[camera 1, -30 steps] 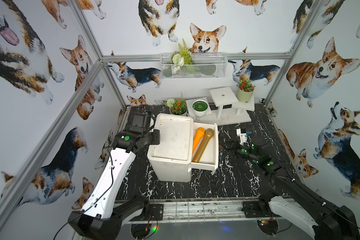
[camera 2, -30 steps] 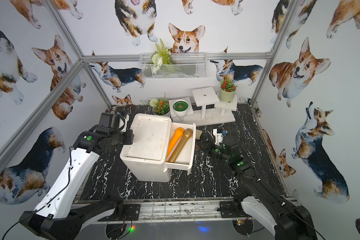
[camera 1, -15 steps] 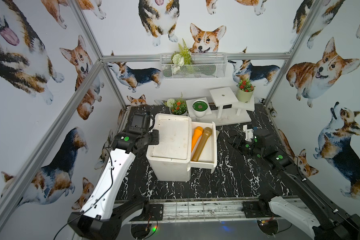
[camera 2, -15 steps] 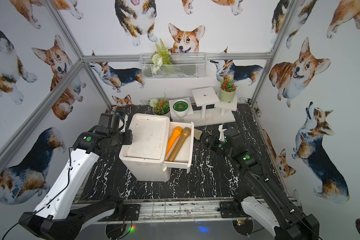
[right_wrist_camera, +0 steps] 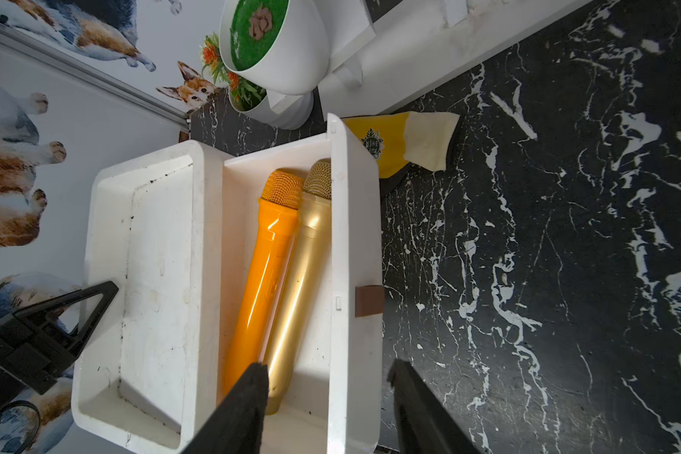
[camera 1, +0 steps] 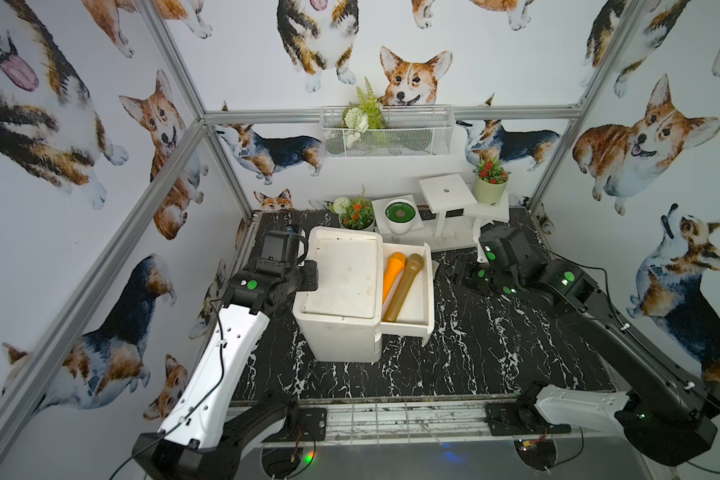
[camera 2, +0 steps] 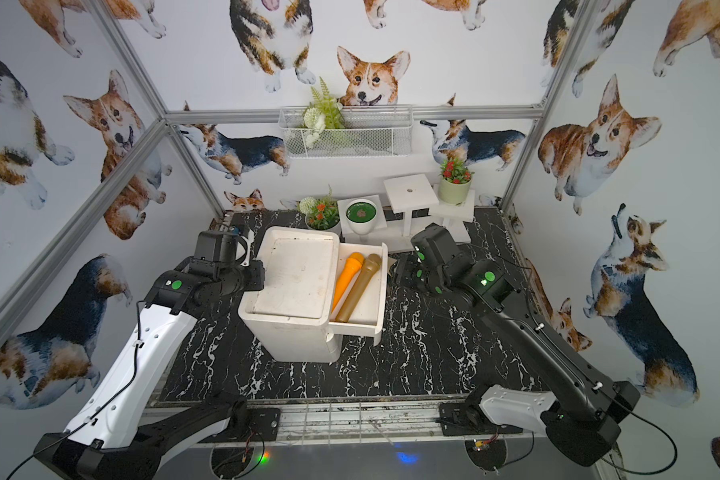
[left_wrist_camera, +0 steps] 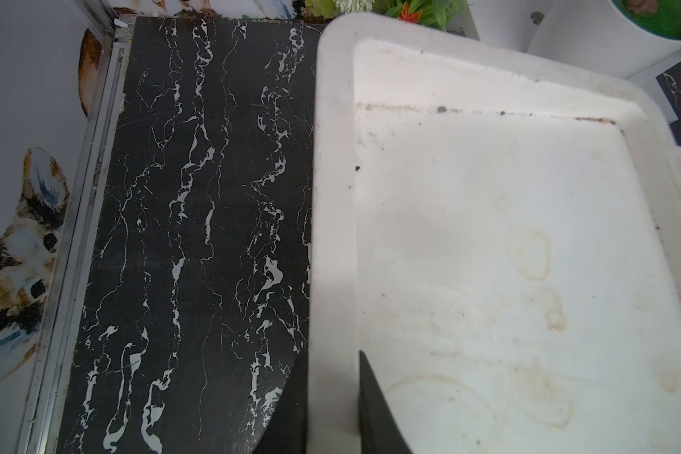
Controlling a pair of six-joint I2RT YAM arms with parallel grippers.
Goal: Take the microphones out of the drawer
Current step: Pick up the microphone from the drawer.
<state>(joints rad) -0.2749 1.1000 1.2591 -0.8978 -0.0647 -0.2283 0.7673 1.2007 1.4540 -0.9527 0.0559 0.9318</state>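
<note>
An orange microphone [camera 1: 393, 274] [right_wrist_camera: 268, 267] and a gold microphone [camera 1: 404, 286] [right_wrist_camera: 303, 275] lie side by side in the open white drawer [camera 1: 427, 291] [right_wrist_camera: 350, 236]. The drawer sticks out to the right of the white cabinet [camera 1: 341, 270] [left_wrist_camera: 488, 236]. My right gripper [camera 1: 460, 274] [camera 2: 404, 270] [right_wrist_camera: 327, 377] hangs open just right of the drawer's front, holding nothing. In the right wrist view one finger [right_wrist_camera: 244, 401] shows over the microphones' handle ends and the other finger over the table. My left gripper [camera 1: 308, 276] [left_wrist_camera: 333, 393] is shut on the cabinet's left rim.
A yellow and cream cloth [right_wrist_camera: 402, 141] lies on the black marble table [camera 1: 474, 353] just right of the drawer's front, near its back end. A brown tab [right_wrist_camera: 368, 300] sits on the drawer's front. At the back stand a flower pot [camera 1: 356, 214], a white bowl [camera 1: 400, 214] and a white stand [camera 1: 447, 195].
My right gripper has gone from shut to open and has lifted slightly away from the drawer's front. The left gripper still clamps the cabinet rim. The microphones have not moved.
</note>
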